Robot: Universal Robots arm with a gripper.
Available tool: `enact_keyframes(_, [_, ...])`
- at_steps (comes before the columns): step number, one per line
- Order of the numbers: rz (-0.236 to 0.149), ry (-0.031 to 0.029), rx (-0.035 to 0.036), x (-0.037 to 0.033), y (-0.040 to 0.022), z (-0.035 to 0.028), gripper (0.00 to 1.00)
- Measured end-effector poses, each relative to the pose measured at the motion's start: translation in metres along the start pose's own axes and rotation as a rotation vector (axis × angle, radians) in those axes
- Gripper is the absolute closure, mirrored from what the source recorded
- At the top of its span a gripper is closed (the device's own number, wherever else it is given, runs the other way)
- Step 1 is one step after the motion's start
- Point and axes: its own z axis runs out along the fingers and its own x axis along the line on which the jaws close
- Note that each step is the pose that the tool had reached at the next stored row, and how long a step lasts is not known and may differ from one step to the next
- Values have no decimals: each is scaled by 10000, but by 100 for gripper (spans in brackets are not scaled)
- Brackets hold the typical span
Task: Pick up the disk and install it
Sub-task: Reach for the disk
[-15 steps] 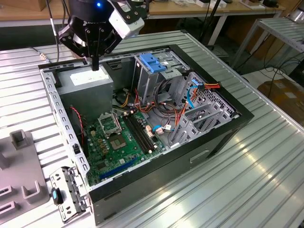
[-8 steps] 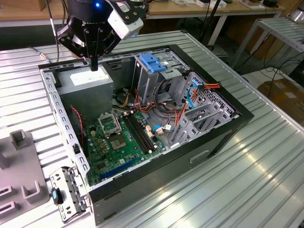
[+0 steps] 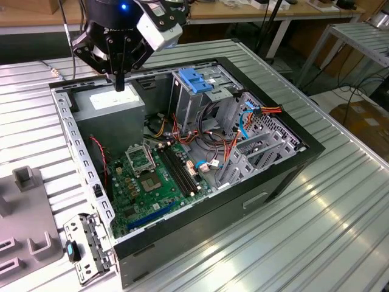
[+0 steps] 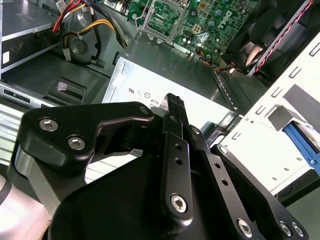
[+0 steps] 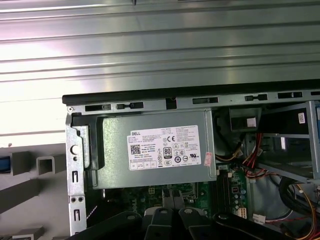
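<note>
Ribbed metal table (image 3: 340, 231) bearing an open black computer case (image 3: 285, 164). Above the grey power supply (image 3: 115, 104) in the far corner on the exterior view's left, black gripper (image 3: 120, 84), fingers pressed together, holding nothing. Outside the case, near side on the exterior view's left, perforated metal slot cover of the case, swung open, with a dark, blue-tabbed latch (image 3: 72, 250), well apart from the gripper.

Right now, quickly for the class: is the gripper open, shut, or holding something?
Gripper: fingers shut, holding nothing, over the power supply.
</note>
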Motion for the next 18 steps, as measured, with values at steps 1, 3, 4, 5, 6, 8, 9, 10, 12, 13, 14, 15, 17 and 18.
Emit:
enact_keyframes(1, [0, 5, -1, 6, 0, 1, 89])
enact_keyframes(3, [1, 10, -1, 14, -1, 3, 89])
enact_keyframes(4, [0, 12, -1, 15, -1, 3, 89])
enact_keyframes(5, [1, 14, -3, 17, -2, 4, 89])
enact_keyframes(6, [1, 15, -3, 19, -2, 4, 89])
enact_keyframes(8, [1, 19, -4, 22, -2, 5, 89])
enact_keyframes(9, [1, 21, -4, 25, -2, 5, 89])
enact_keyframes(10, [1, 22, -4, 26, -2, 5, 89])
enact_keyframes(12, [1, 25, -4, 29, -3, 6, 89])
enact_keyframes(13, [1, 26, -5, 31, -3, 6, 89])
enact_keyframes(14, [1, 27, -4, 32, -3, 6, 89])
enact_keyframes(15, [1, 28, -4, 33, -3, 6, 89])
enact_keyframes(17, [1, 32, -5, 37, -3, 7, 89])
enact_keyframes(18, [1, 33, -5, 38, -3, 7, 89])
